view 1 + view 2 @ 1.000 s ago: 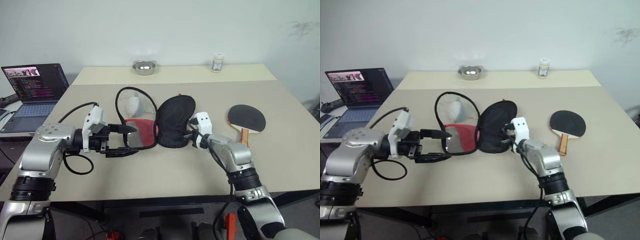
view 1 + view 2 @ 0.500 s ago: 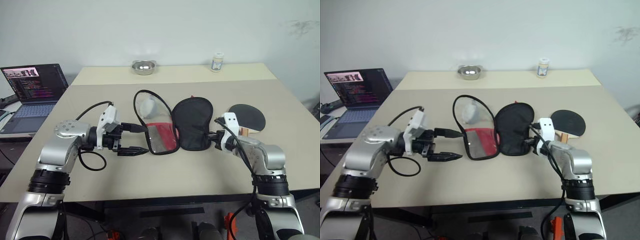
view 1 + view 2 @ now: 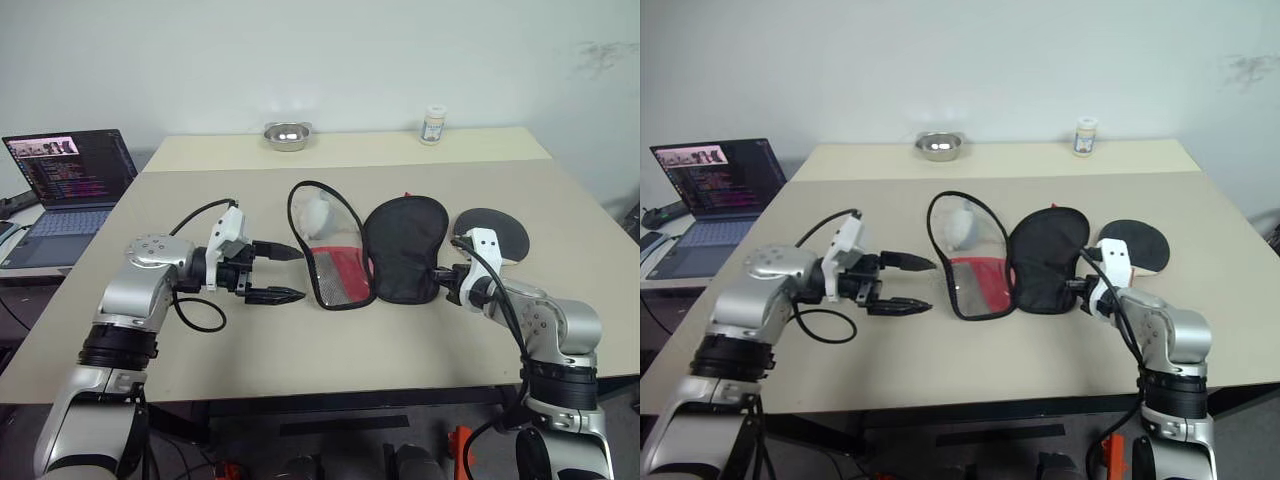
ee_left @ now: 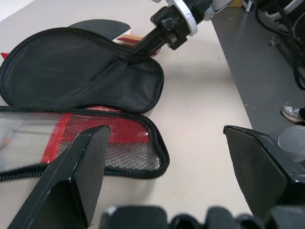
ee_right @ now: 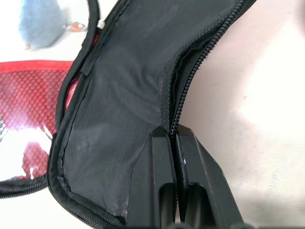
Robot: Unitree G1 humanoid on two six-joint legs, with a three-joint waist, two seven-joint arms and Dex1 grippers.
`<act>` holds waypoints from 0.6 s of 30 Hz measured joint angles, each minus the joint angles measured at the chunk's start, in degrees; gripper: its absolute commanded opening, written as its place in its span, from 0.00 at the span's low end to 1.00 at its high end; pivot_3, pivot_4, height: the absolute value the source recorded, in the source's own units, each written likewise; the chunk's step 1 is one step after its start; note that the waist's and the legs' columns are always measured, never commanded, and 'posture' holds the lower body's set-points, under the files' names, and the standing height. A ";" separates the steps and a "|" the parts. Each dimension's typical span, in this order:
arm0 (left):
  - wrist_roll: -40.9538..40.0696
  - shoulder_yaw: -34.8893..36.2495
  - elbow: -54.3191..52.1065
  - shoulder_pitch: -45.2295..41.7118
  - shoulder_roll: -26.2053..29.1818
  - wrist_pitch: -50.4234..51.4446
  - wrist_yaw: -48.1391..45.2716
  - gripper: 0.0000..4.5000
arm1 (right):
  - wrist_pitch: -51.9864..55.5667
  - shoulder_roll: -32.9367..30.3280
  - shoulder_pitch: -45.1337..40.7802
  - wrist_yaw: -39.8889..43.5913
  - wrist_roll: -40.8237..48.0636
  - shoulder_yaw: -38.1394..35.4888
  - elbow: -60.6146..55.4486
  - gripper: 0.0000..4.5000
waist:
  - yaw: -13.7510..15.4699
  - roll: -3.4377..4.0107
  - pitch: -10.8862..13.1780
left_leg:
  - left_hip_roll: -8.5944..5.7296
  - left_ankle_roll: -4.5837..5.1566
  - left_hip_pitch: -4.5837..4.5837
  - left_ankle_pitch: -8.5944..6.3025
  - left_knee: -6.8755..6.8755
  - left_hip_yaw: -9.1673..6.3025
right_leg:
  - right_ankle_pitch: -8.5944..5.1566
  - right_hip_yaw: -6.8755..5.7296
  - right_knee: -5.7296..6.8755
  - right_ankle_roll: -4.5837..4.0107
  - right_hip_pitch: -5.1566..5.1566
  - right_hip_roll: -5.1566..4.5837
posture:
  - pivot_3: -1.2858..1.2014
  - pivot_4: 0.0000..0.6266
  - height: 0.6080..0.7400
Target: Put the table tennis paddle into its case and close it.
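Right pincer (image 3: 446, 286) pinching case (image 3: 404, 248) edge, just dragged beside paddle (image 3: 493, 233); left pincer (image 3: 290, 272) wide, empty; loading next.

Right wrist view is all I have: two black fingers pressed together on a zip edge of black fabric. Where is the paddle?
Observer: The round black-faced table tennis paddle with the tan wooden handle lies on the beige table, on the robot's right of the black and red soft zip case, just beyond the right gripper.
Operator: Is the case open?
Observer: Yes. It lies spread open in two halves, the red mesh half toward the robot's left.
Operator: And the left gripper?
Observer: The left gripper is open and holds nothing, hovering just left of the mesh half.
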 measured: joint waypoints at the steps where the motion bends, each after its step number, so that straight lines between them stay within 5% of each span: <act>1: 0.14 -0.01 0.07 0.00 -0.04 -0.12 -0.02 0.92 | -0.43 -0.11 -0.01 0.04 -0.10 0.29 0.24 0.15 | 0.00 0.00 0.00 | 0.00 0.00 0.00 0.00 0.00 0.00 | 0.00 0.00 0.00 0.00 0.00 0.00 | 0.52 0.24 1.00; 12: 0.26 0.00 -2.22 1.48 -0.34 0.15 0.91 0.92 | -7.40 -10.58 -5.16 4.76 -2.67 4.02 6.77 1.00 | 0.02 0.00 0.00 | -0.01 0.01 -0.01 0.00 0.02 0.01 | 0.00 0.00 -0.02 0.01 0.01 -0.01 | 0.52 0.24 1.00; 18: 0.10 0.07 -4.71 2.52 -0.74 1.16 2.09 0.92 | -6.58 -14.20 -4.81 1.68 -3.99 -0.19 6.01 1.00 | 0.27 -0.01 0.01 | -0.01 0.01 -0.02 0.00 0.01 0.01 | 0.00 0.00 -0.03 0.01 0.01 -0.01 | 0.52 0.24 1.00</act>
